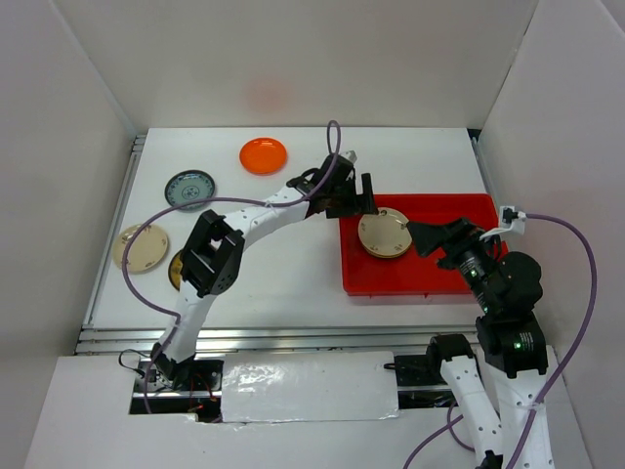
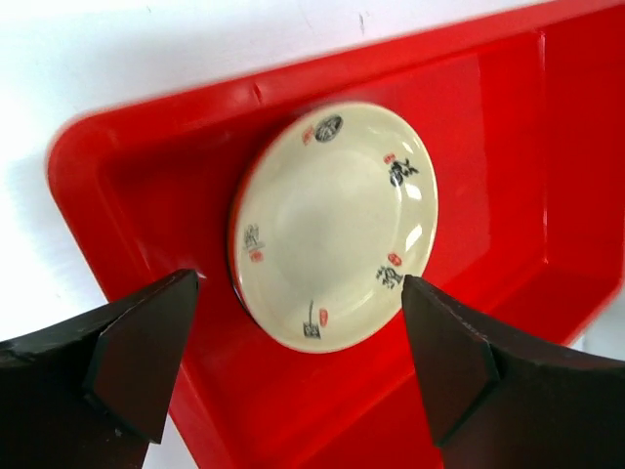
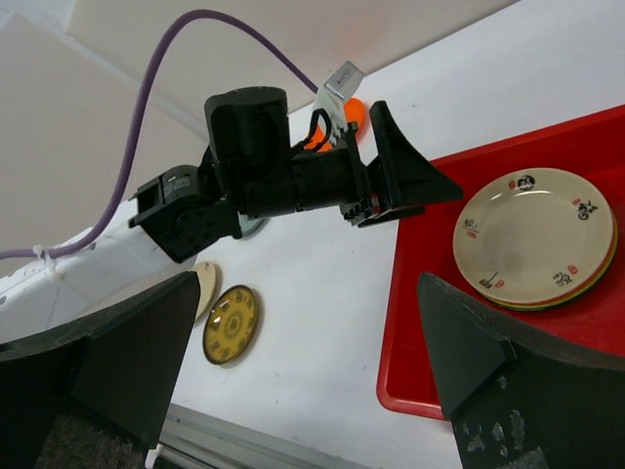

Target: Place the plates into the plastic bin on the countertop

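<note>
Hanging over bin [image 1: 444, 209]: your left gripper [image 1: 356, 200], jaws wide, empty; the stack [image 1: 384, 234] lies just below.
Right gripper [image 1: 435, 237]: wide, empty, over the bin's right.
To fetch: orange plate [image 1: 264, 154] far; blue plate [image 1: 189, 189], cream plate [image 1: 141, 247], gold plate [image 3: 230, 324] left, all nearer your left arm.
Room: open countertop [image 1: 293, 283]; mind the left rail [image 1: 112, 234].

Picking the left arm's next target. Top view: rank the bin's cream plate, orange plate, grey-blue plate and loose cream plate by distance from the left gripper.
1. Binned cream plate, in the red bin, right beside the left gripper.
2. Orange plate, far side, to its left.
3. Grey-blue plate, further left.
4. Loose cream plate, at the countertop's left edge.
</note>
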Controlling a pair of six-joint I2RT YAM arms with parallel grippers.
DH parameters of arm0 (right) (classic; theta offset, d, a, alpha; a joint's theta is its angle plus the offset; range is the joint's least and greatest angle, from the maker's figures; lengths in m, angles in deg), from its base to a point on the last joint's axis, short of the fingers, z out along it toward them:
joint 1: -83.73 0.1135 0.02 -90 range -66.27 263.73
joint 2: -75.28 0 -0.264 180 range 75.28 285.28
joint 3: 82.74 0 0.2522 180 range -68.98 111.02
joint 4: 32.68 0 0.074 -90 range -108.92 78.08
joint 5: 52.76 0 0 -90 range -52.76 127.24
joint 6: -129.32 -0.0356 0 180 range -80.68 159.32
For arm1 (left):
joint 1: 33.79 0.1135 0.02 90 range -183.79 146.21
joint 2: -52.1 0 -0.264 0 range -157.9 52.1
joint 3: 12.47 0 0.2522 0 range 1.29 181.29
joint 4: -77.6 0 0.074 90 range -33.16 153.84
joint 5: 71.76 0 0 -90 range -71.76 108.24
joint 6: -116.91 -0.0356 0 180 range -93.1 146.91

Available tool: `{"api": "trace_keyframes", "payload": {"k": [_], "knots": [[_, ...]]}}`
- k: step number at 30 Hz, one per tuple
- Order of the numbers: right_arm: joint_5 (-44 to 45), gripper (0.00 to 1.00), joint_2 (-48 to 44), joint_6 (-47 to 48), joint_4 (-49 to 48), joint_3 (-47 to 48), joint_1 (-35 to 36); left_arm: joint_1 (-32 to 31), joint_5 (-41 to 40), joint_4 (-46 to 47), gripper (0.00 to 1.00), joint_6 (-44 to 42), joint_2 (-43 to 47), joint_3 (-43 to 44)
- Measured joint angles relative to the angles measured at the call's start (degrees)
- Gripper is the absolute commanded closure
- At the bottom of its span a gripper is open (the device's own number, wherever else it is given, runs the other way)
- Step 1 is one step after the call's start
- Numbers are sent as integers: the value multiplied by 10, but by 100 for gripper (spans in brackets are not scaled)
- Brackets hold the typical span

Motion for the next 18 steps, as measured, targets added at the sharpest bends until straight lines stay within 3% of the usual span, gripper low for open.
{"api": "trace_keyframes", "payload": {"k": [5,10,13,18], "knots": [[-26,0,3,3,-9,-3,-1,-5,-39,-23,1,-10,76,-60],[-123,0,48,-15,-100,-60,7,27,-162,-71,1,25,312,-240],[-134,0,115,-46,-184,-123,65,106,-230,-119,1,52,467,-323],[-69,0,360,-64,-279,-89,298,316,-268,-209,1,35,611,-405]]}}
